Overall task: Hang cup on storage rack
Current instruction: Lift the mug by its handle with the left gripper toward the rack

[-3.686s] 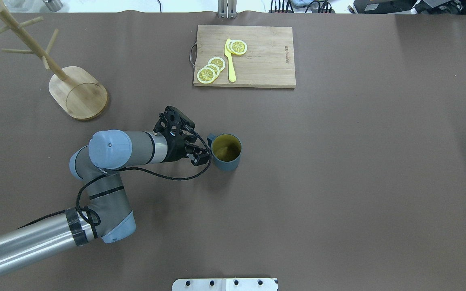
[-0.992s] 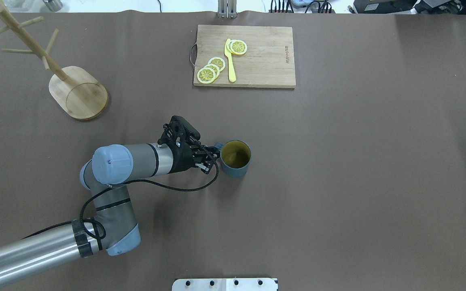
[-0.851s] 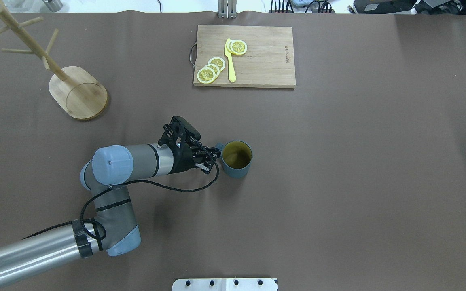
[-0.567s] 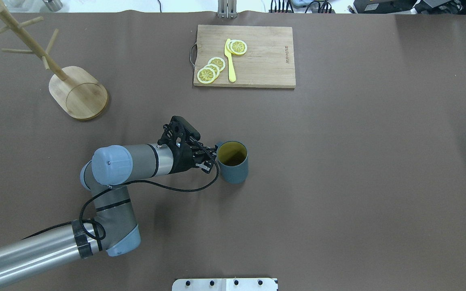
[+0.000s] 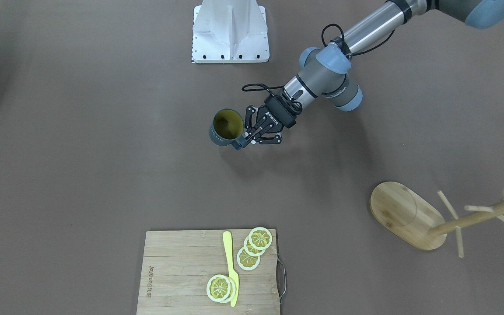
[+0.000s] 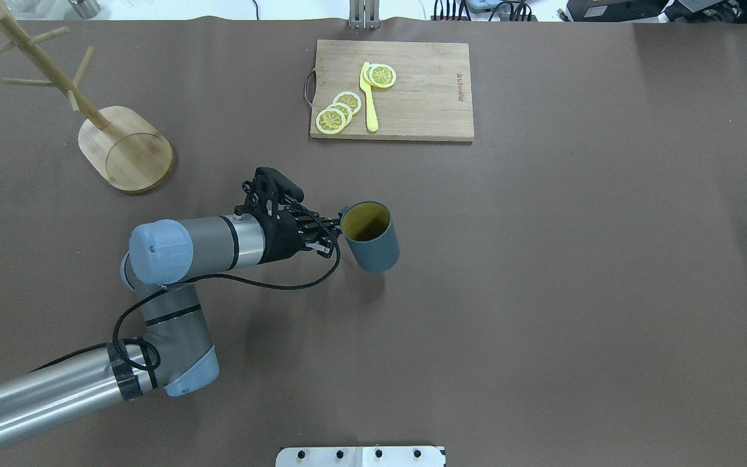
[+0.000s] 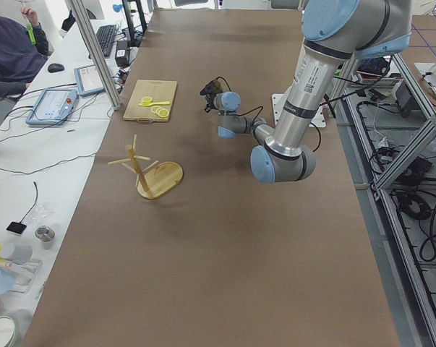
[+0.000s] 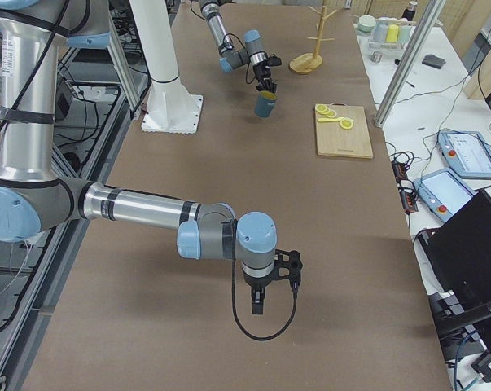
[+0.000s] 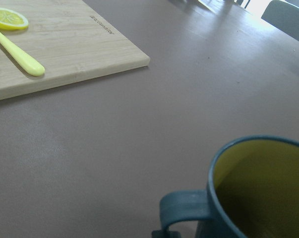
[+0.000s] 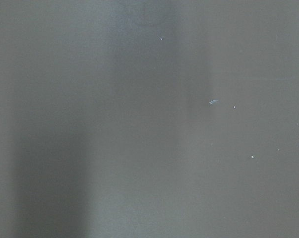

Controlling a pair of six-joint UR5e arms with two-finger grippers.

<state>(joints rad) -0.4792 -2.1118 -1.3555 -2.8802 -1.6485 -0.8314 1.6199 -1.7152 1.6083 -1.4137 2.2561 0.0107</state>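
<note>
1. The left gripper is clamped on the squared loop handle of the small dark blue-grey mug with the yellow-green inside. Its black fingers are drawn in on the handle at the side of the mug that faces the arm.
2. The mug hangs from that grip with its mouth up and a little tilted. It is near the middle of the brown table. It looks raised off the surface, as its shadow lies apart from it in the front-facing view.
3. The left arm reaches in low from the robot's left, with its wrist level and a black cable looping under it.
4. The light bamboo mug tree stands well apart from the mug, towards the far left corner. It has a flat oval base, a round post and thin angled pegs, and nothing hangs on them.
5. The rectangular bamboo cutting board lies at the far edge, beyond the mug. It carries yellow lemon slices and a yellow plastic knife.
6. The right gripper shows only in the side view, pointing down over bare table, far from the mug. I cannot tell whether its fingers are apart or together. Its wrist camera shows only plain table surface.
</note>
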